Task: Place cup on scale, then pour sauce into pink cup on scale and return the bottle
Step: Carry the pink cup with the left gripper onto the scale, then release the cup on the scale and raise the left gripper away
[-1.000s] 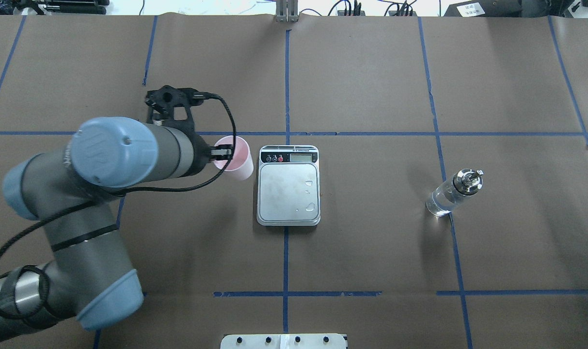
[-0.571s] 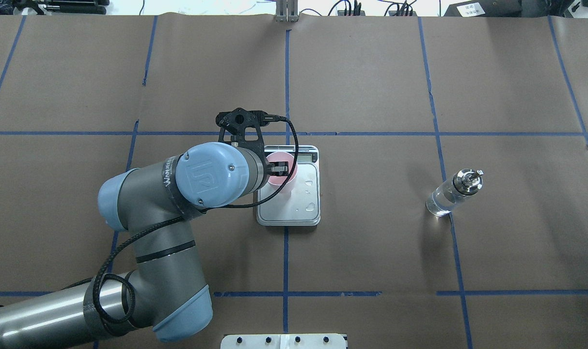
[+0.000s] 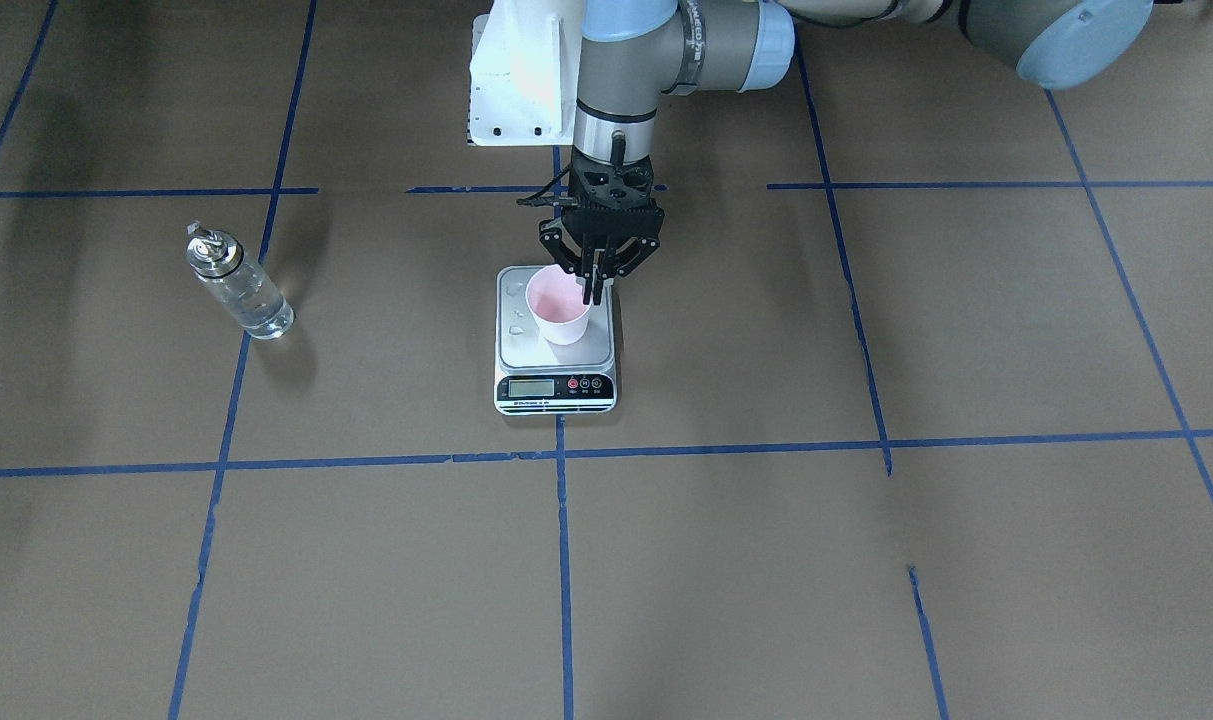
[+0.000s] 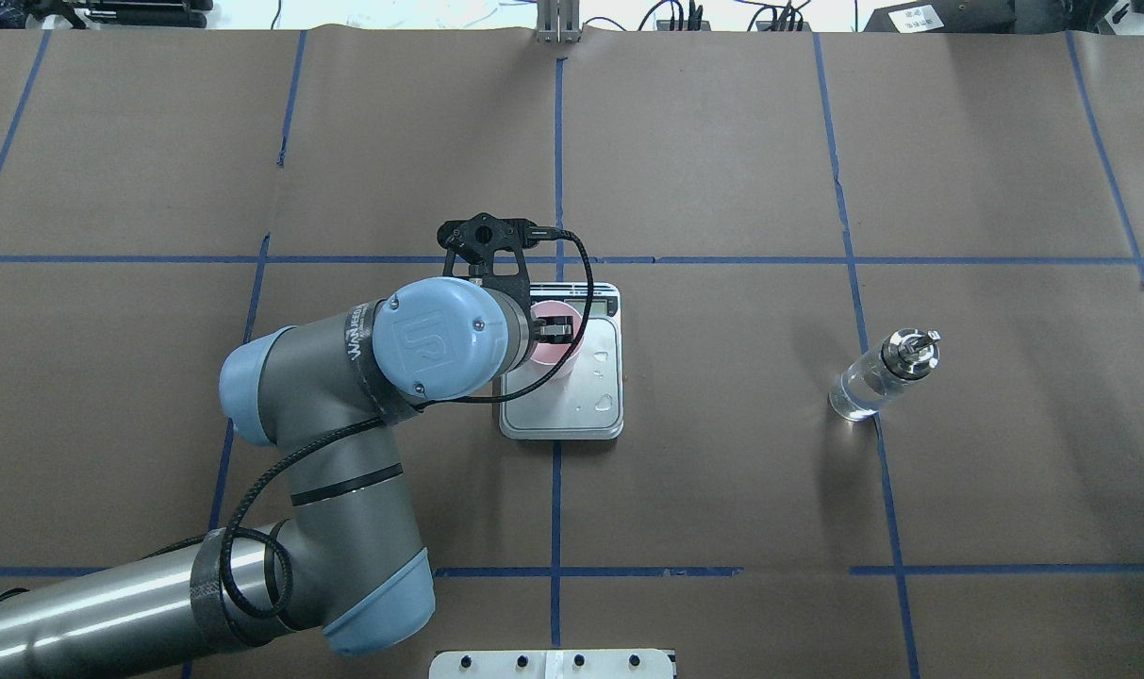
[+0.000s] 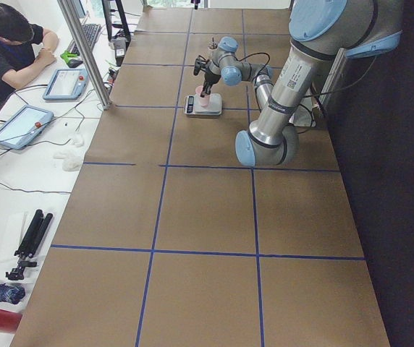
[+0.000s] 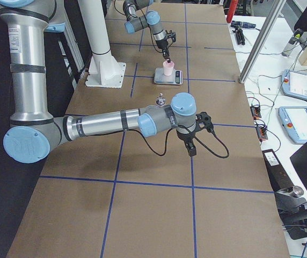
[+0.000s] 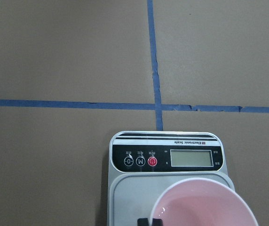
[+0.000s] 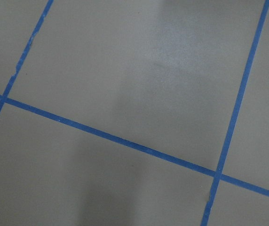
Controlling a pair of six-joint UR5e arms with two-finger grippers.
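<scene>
In the front-facing view the left gripper (image 3: 590, 290) points down at a tilt over the scale (image 3: 556, 388), its fingers drawn narrow on the rim of the pale pink cup (image 3: 558, 312), one inside and one outside the wall. The cup is upright over the silver platform with its mouth open upward; its base looks to rest there, though full contact cannot be told. Well apart, on the robot's right side, the glass bottle (image 3: 238, 285) stands on the brown paper (image 3: 866, 550) with clear sauce (image 3: 258, 308) in its lower part. From overhead the left arm's wrist covers the platform's left part and most of the cup, and the bottle stands beside a blue tape line (image 4: 887, 490). The left-end view shows the cup on the scale under the gripper, with an operator (image 5: 4, 50) seated beyond the table. In the right-end view the right gripper (image 6: 191, 149) hangs well above bare paper, far from the scale; how wide it is cannot be told. The left wrist camera shows the cup's pink inside in front of the scale's display. The right wrist camera shows only paper and tape.
</scene>
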